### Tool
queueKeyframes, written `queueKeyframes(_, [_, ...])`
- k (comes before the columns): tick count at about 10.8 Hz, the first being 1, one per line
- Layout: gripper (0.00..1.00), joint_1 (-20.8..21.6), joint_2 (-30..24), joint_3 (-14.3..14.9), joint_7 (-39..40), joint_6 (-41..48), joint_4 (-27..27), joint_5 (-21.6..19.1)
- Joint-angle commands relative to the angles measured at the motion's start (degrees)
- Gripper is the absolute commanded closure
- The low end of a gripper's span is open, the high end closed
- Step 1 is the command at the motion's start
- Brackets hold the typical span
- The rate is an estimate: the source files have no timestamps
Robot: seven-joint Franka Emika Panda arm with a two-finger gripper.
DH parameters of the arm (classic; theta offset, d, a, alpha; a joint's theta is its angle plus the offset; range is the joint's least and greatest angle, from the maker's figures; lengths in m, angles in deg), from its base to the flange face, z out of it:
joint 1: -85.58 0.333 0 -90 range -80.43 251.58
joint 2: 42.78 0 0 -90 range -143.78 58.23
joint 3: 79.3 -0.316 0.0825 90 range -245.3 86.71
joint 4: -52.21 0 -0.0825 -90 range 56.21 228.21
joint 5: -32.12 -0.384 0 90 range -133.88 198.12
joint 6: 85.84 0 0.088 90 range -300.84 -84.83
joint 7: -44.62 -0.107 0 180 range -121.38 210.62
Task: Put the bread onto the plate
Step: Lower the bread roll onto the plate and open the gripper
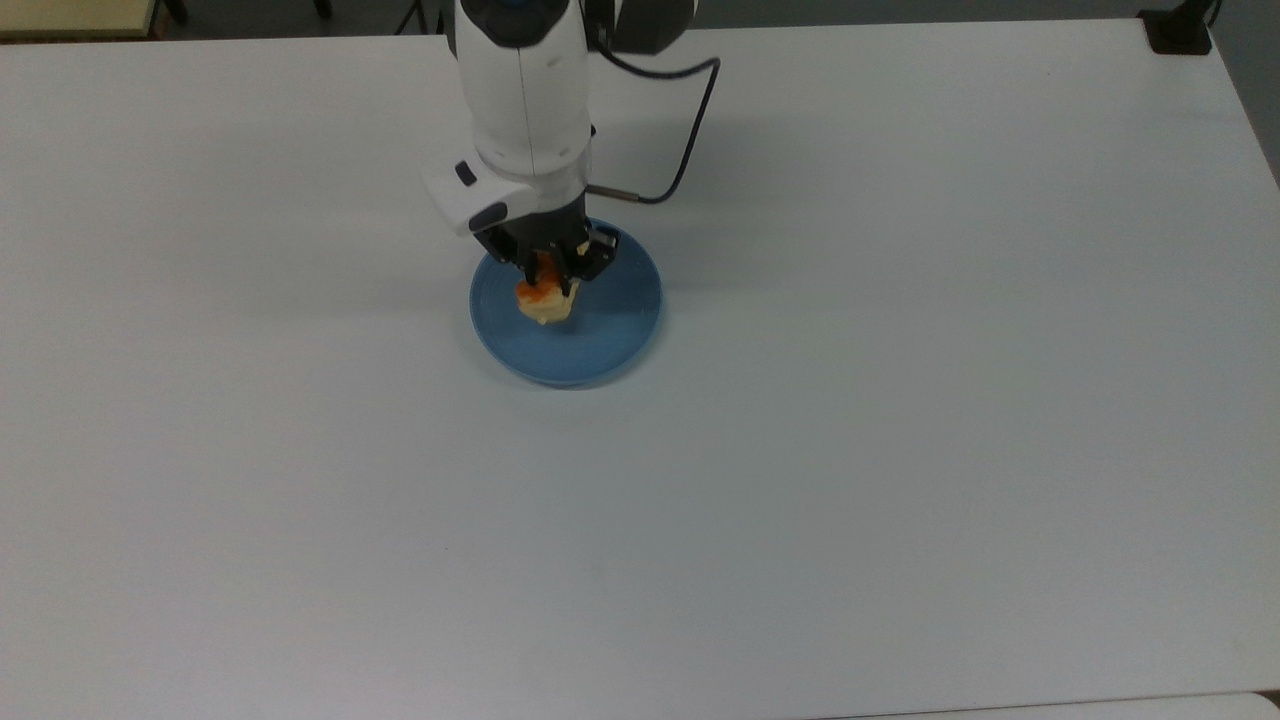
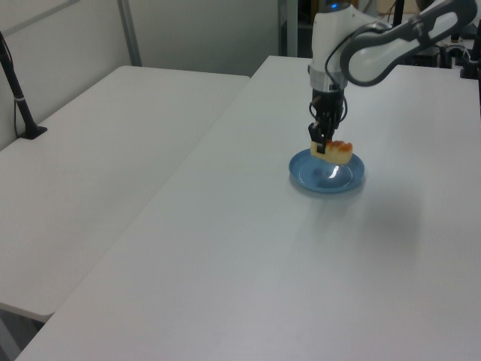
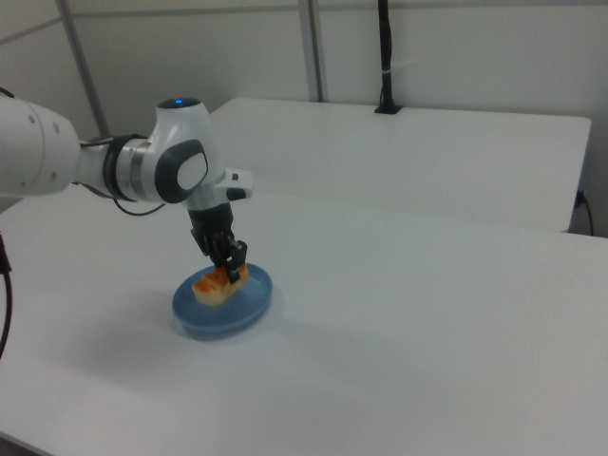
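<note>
Your gripper (image 1: 547, 282) pinches the bread (image 1: 541, 299) above the plate (image 1: 620, 335), upper-centre frame; release high and it may roll off.

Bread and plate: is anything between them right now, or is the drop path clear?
Nothing lies between them. In the left view the bread, held in the gripper, hangs just over the bare blue plate; the right view shows the same.

Arm angled down, pincer (image 1: 545, 281) clamped
</note>
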Motion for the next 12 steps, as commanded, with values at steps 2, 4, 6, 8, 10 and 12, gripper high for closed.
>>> queueKeyframes(2, [0.50, 1.9, 4.4, 0.3, -7.4, -4.7, 0.4, 6.2])
queueKeyframes(4, [0.00, 1.9, 4.3, 0.3, -7.5, -4.6, 0.4, 6.2])
queueKeyframes(6, [0.00, 1.5, 3.8, 0.3, -7.5, -4.0, 0.1, 6.1])
queueKeyframes(8, [0.00, 1.2, 1.1, 0.3, -7.6, -1.3, -0.2, 6.0])
queueKeyframes(10, [0.00, 1.2, -0.9, 0.3, -10.3, 6.1, -5.2, 6.0])
queueKeyframes(12, [0.00, -0.5, -2.9, 0.5, -10.8, 15.3, -11.5, 5.3])
